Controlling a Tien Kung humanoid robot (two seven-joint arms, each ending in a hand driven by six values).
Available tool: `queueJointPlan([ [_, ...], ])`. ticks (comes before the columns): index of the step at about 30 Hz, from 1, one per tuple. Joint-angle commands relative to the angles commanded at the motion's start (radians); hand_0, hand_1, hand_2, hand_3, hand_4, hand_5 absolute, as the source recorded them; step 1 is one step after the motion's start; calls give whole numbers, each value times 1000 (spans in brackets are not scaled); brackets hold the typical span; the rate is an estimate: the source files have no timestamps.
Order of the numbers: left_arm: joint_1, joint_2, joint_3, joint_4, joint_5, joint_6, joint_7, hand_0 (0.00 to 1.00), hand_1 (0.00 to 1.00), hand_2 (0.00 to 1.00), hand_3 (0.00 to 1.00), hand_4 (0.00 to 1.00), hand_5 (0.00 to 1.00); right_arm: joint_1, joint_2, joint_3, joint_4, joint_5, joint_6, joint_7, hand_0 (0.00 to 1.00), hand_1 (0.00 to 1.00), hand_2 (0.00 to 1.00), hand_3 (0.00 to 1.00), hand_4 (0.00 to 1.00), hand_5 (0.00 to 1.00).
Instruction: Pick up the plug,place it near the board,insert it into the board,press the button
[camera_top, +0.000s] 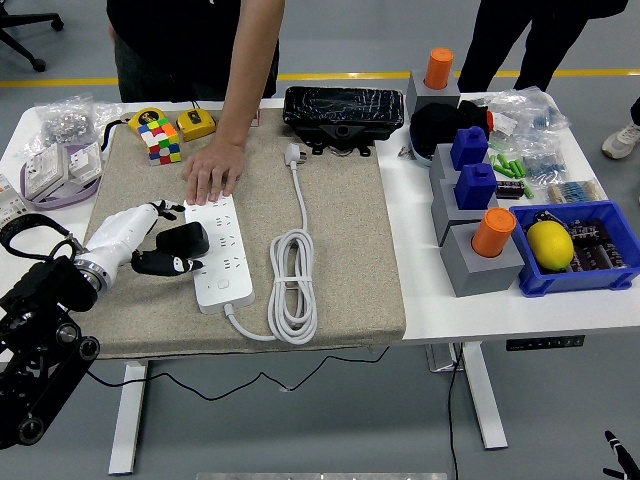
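The white power strip (225, 262) lies lengthwise on the beige mat (340, 230). A black plug (186, 239) sits at its left edge, over the middle sockets. My left hand (158, 240), white with black fingertips, comes in from the lower left. Its fingers curl over the plug's top and its thumb lies under it. A person's hand (212, 172) rests flat on the mat and on the strip's far end. The strip's white cable (293, 290) lies coiled to its right, and its white plug end (293, 153) rests near the mat's far edge.
A Rubik's cube (159, 139) and a yellow tape measure (196, 123) lie at the back left. A black case (343, 108) stands on the mat's far edge. Grey blocks with orange and blue pegs (478, 240) and a blue bin (590, 265) fill the right side.
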Motion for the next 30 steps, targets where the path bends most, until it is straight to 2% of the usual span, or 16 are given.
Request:
queueJointPlan([
  [11,-43,0,20,46,-19,2,-13,719,802,739,769,998,322,3,-2,-1,0,1,-1,1,814,758,735,776,998,998],
  [21,-55,-1,31,77,-25,11,-21,690,775,713,740,998,311,6,-4,0,0,0,-2,1,815,758,735,777,998,998],
  [22,-54,-1,30,78,-25,12,-21,651,741,688,705,998,320,6,-4,0,0,1,-2,1,814,758,735,776,998,998],
  [27,-55,-3,33,87,-21,19,-26,651,741,688,705,998,320,7,-4,-1,0,0,-1,1,814,758,735,776,998,998],
  [28,-55,-3,32,89,-19,20,-26,536,693,660,645,998,311,7,-4,-2,0,1,-1,1,815,757,735,777,998,998],
  [30,-55,-5,32,92,-17,26,-29,536,693,660,645,998,311,7,-5,0,0,0,-1,1,815,757,735,777,998,998],
])
